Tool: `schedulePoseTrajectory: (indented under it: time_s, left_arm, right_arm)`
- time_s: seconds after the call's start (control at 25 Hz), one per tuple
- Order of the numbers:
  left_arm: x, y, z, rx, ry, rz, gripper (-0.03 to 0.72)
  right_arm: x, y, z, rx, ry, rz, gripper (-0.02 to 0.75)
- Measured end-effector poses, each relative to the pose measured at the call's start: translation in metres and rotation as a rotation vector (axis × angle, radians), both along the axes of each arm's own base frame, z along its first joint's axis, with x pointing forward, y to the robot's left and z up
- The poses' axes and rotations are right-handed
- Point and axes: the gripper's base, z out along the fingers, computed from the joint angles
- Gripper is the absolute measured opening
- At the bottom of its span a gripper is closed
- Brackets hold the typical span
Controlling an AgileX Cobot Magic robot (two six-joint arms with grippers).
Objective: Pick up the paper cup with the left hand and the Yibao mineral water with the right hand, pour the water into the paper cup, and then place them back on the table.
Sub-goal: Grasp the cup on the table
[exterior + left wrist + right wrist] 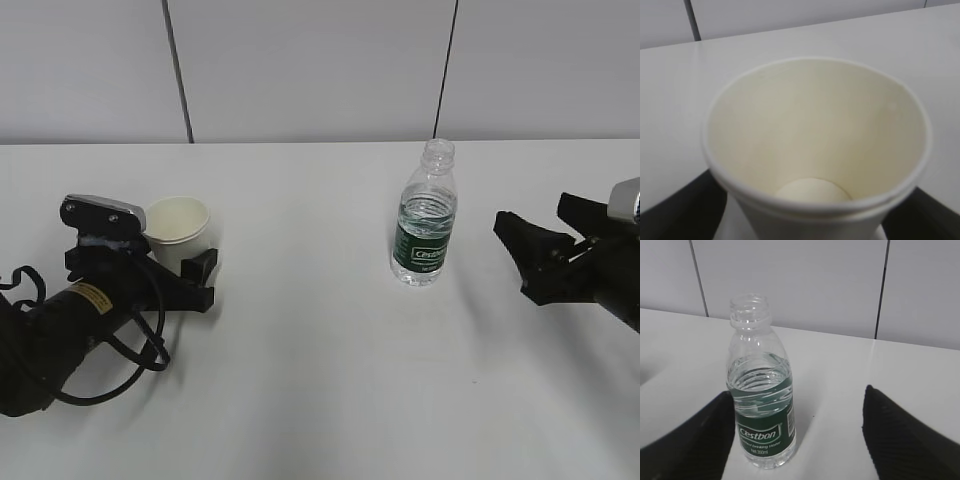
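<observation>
The white paper cup (178,222) stands upright and empty on the table (320,390) at the left. My left gripper (178,268) is open with a finger on each side of the cup's lower part. In the left wrist view the cup (815,130) fills the frame between the dark fingers (675,212), with a thin gap on each side. The Yibao mineral water (425,215), uncapped and partly full, stands right of centre. My right gripper (530,208) is open and empty, a short way right of it. In the right wrist view the bottle (761,405) stands ahead, close to the left finger (700,440).
A grey panelled wall (320,70) runs behind the table's far edge. Black cables (130,360) loop beside the left arm. Bare tabletop lies between cup and bottle.
</observation>
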Motion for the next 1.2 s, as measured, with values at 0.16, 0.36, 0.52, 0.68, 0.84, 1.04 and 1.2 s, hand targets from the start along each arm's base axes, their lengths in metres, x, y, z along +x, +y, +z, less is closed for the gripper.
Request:
schedulePoseTrajectory:
  time_s: [0.16,0.36,0.52,0.68,0.84,1.04,1.2]
  left_arm:
    - [0.000,0.000,0.000,0.000,0.000,0.000,0.495]
    - [0.000,0.000,0.000,0.000,0.000,0.000,0.462]
    - [0.000,0.000,0.000,0.000,0.000,0.000,0.459]
    - [0.000,0.000,0.000,0.000,-0.001,-0.002,0.429]
    - [0.000,0.000,0.000,0.000,-0.001,-0.004,0.414]
    - [0.000,0.000,0.000,0.000,-0.003,-0.004,0.413]
    - [0.000,0.000,0.000,0.000,-0.003,-0.004,0.413]
  right_arm:
    - [0.000,0.000,0.000,0.000,0.000,0.000,0.585]
    - [0.000,0.000,-0.001,0.000,0.002,0.000,0.585]
    - [0.001,0.000,-0.010,-0.003,0.039,0.004,0.585]
    - [0.001,0.003,-0.027,-0.016,0.104,0.040,0.585]
    - [0.001,0.008,-0.031,-0.032,0.118,0.101,0.585]
    - [-0.001,0.011,-0.032,-0.039,0.118,0.136,0.585]
    - [0.000,0.012,-0.031,-0.042,0.113,0.149,0.585]
